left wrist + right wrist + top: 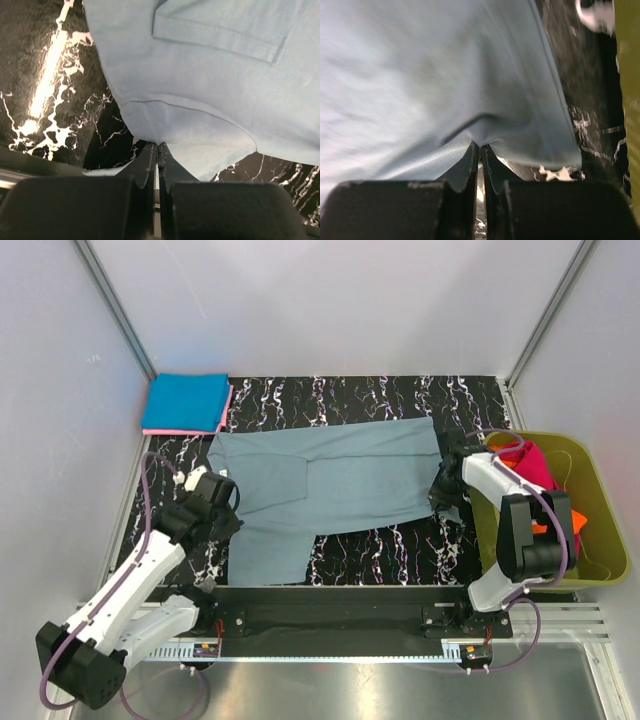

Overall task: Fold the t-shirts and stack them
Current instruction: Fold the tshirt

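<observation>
A dusty grey-blue t-shirt (340, 485) lies spread across the black marbled table, with one sleeve folded in over its body. My left gripper (222, 502) is shut on its left edge, by the neck end; the left wrist view shows the cloth (200, 90) pinched at the fingertips. My right gripper (444, 487) is shut on its right edge; the right wrist view shows the cloth (430, 90) puckered at the tips. A folded bright blue shirt (186, 402) lies on a pink one (228, 408) at the back left. Magenta (532, 466) and orange (590, 502) shirts lie in the tub.
An olive-green plastic tub (610, 570) stands on the table's right end, close to the right arm. White walls enclose the table on the left, back and right. A black rail runs along the near edge.
</observation>
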Available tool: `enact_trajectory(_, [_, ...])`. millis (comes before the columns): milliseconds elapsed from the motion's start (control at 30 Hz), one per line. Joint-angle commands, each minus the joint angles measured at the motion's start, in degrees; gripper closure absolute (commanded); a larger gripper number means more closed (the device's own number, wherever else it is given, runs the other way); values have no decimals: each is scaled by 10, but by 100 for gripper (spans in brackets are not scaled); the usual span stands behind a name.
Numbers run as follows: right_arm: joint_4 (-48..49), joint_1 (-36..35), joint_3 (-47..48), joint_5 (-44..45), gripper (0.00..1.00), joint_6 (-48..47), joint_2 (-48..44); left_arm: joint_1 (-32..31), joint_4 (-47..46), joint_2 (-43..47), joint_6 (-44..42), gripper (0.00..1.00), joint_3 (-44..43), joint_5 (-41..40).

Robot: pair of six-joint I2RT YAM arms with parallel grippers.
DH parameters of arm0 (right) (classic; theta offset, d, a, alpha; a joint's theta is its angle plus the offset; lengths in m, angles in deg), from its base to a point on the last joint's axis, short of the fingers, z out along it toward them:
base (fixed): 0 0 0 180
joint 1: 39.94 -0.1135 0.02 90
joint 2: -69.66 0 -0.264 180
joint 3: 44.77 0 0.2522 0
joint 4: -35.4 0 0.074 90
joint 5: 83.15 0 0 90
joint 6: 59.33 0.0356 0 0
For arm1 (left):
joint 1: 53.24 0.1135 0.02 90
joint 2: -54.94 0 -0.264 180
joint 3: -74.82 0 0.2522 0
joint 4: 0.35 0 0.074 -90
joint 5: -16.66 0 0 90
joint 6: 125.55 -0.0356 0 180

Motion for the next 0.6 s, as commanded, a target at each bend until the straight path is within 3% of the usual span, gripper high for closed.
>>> enact_trajectory(0, [-3, 4, 56, 20, 90, -37, 21, 6, -39, -23, -33, 100, -43, -36])
enact_trajectory(333, [-40, 4, 212, -8, 88, -46, 136, 96, -127, -179, -117, 100, -153, -22])
enact_trajectory(567, [-66, 5, 307, 13, 87, -62, 209, 124, -176, -277, -149, 100, -219, 13])
